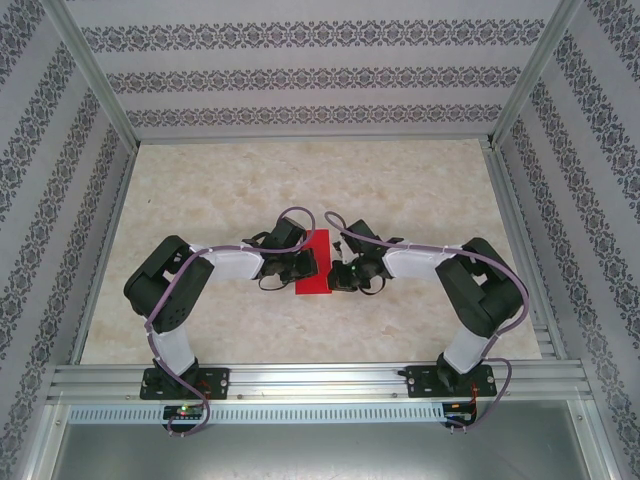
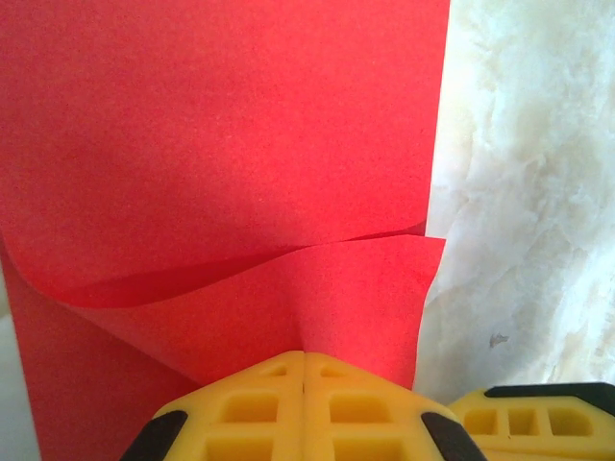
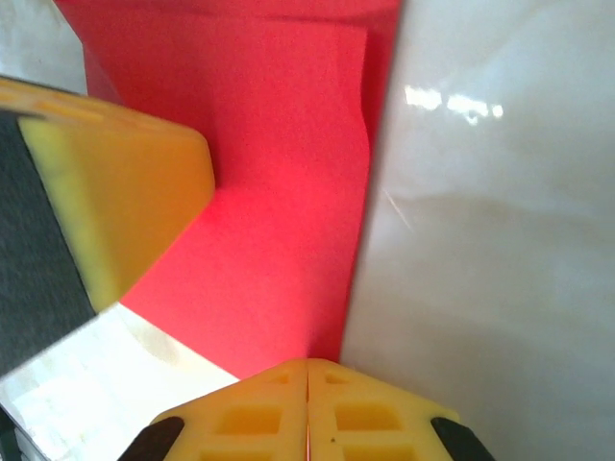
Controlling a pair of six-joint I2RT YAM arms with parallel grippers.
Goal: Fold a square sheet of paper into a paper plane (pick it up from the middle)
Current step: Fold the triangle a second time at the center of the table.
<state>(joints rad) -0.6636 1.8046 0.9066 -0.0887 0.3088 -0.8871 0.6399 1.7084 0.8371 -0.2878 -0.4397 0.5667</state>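
Observation:
The square sheet of paper [image 1: 314,262] is bright red and lies as a narrow folded strip mid-table between both grippers. In the left wrist view the red paper [image 2: 221,144] has a flap curling up from a crease into my left gripper [image 2: 304,357], which is shut on it. My left gripper [image 1: 303,264] sits at the strip's left edge. In the right wrist view the paper [image 3: 279,192] runs down into my right gripper [image 3: 307,363], shut on its near edge with a red sliver between the pads. My right gripper [image 1: 338,273] meets the strip from the right.
The pale marble tabletop [image 1: 400,190] is bordered by patterned walls [image 1: 300,75] at the back and sides, and an aluminium rail [image 1: 320,378] along the near edge carries both arm bases. The left gripper's yellow finger [image 3: 115,192] hangs close over the paper's left side.

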